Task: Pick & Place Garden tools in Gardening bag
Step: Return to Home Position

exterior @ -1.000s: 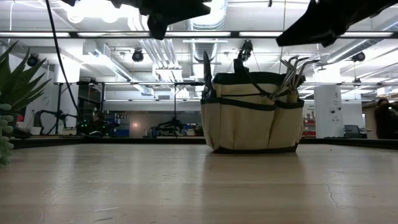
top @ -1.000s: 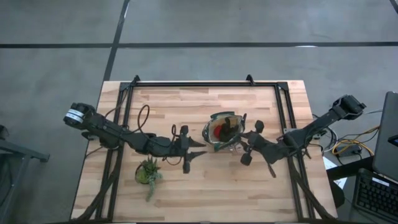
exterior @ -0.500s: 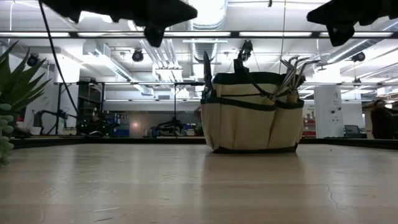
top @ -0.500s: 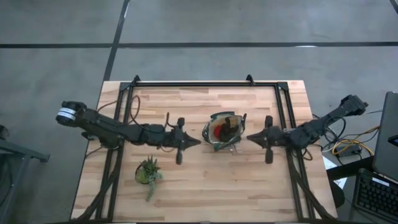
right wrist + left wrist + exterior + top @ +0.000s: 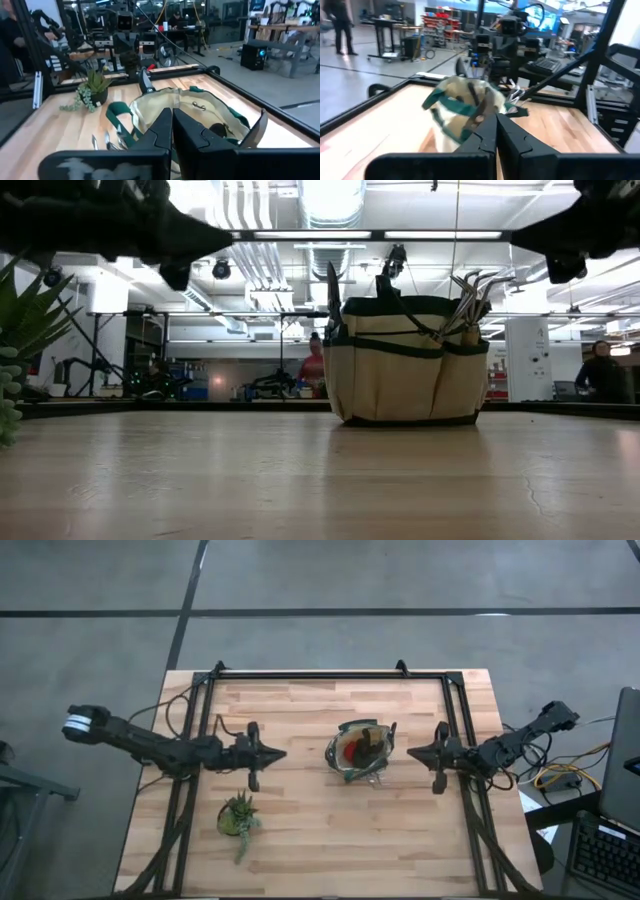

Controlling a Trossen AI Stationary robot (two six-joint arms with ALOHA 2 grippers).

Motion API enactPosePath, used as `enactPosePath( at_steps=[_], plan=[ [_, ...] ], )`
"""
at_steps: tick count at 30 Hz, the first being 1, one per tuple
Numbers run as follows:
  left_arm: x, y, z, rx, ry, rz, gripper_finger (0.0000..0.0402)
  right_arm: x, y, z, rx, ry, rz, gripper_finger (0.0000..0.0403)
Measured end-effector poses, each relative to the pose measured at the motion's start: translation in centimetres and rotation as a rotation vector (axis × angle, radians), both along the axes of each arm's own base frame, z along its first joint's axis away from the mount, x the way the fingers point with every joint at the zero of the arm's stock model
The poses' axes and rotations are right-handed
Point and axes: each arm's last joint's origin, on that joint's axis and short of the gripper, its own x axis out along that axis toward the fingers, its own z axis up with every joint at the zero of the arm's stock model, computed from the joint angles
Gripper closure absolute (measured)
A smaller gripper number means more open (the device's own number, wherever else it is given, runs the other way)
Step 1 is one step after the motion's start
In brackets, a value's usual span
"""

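Judging by the gardening bag on the tabletop holding garden tools with none loose, we rate loading complete; left claw and right claw flank it, closed on nothing.

We cannot sort the tools inside the gardening bag from above, too small, in our low view the succulent cut off at 9 o'clock, left arm and right arm cropped at 12 o'clock, the bag blurred in the left wrist view
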Motion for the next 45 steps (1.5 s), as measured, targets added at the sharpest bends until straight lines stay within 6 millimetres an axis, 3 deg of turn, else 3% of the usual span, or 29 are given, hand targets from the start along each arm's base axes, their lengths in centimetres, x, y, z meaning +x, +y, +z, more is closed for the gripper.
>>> enactPosePath(
  at_steps=[6,19,25,33,45],
  plan=[
    [-1.9,0.3,-0.9,-0.01,-0.03,0.016,0.0392,-0.5,-0.3,-1.0,-0.053,-0.008,-0.017,0.0394],
    [-6.0,1.0,-1.9,-0.022,-0.215,0.04,0.039,-1.9,-1.0,-0.5,-0.063,-0.13,0.026,0.0394],
    [-6.2,1.1,-2.4,0.028,-0.15,0.044,0.039,-1.9,-1.0,-0.6,-0.142,-0.128,0.024,0.0394],
    [-6.2,1.1,-2.6,0.03,-0.138,0.041,0.039,-1.4,-0.7,-2.5,-0.228,-0.111,0.022,0.0394],
    [-6.2,1.1,-2.6,0.031,-0.135,0.041,0.039,-1.2,-0.6,-3.4,-0.162,-0.059,0.027,0.0394]
  ],
)
